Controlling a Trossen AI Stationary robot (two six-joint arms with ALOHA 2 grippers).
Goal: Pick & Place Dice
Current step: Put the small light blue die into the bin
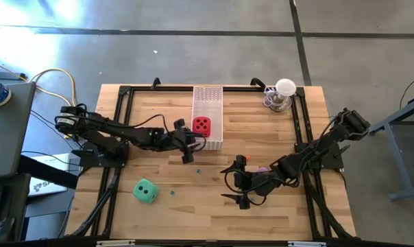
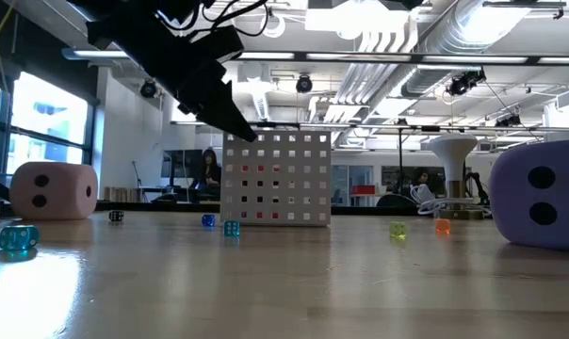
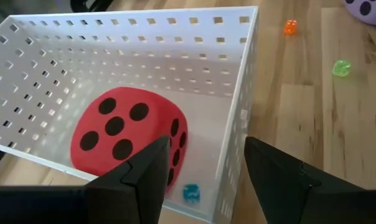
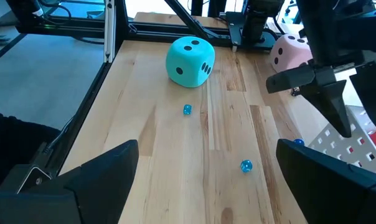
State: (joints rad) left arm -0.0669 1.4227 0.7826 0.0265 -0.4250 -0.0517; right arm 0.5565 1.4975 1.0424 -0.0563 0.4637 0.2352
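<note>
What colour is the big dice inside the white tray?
Red dice with dark pips; left wrist view shows it best.

Wooden surface (image 1: 193, 206): white tray (image 1: 208, 103) top centre, green die (image 1: 146, 191) lower left, purple die (image 2: 539, 195) right, pink die (image 2: 54, 191) left, tiny dice (image 1: 172, 193) scattered.

Four pip dice, one placed.
Red die (image 1: 201, 125) sits inside the white tray (image 1: 208, 96); green die (image 1: 145, 191), pink die (image 2: 53, 190) and purple die (image 2: 539, 194) rest loose on the surface (image 1: 193, 213).
</note>
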